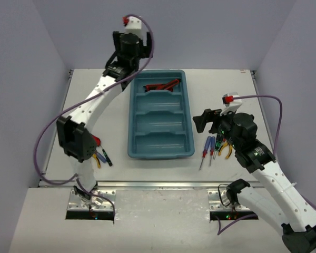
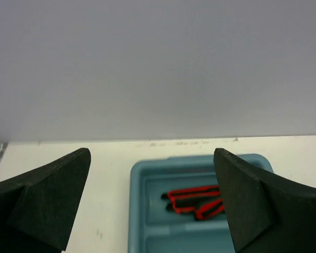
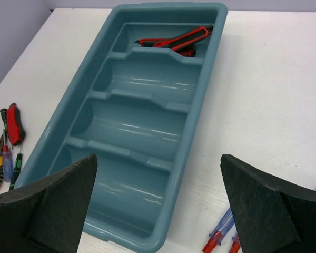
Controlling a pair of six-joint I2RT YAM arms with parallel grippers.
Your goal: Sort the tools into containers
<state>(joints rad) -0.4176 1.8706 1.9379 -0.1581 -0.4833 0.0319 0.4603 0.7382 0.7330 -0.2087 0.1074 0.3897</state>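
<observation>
The teal tray [image 1: 132, 126] lies mid-table, its long side running from the far edge toward the near one, with four compartments across it. Three red-black utility knives [image 1: 162, 84] rest in the compartment nearest the far edge, and nothing lies in the other three. The left hand [image 2: 151, 153] hangs above that far end, fingers spread wide with nothing between them. The right hand [image 3: 159, 156] is just as wide open and empty, poised off the tray's right side toward its near end.

Unsorted tools lie on both sides. Between the tray's near right corner and the table's right edge lie slim screwdrivers [image 1: 206, 150] and yellow-handled pliers [image 1: 227, 151], partly hidden by the right arm. Off the near left corner sits a left cluster [image 1: 102, 157], including a loose knife [image 3: 15, 124], packed close together.

All of these look light and rigid. The screwdrivers' round bodies will likely roll or slip, so closing across the thick handle near its middle seems best. The pliers are probably the heaviest and their handles may swing apart, so pinch both handles close to the pivot. The loose knife's rubbery body should grip well at mid-length, though a finger may nudge its neighbours.
</observation>
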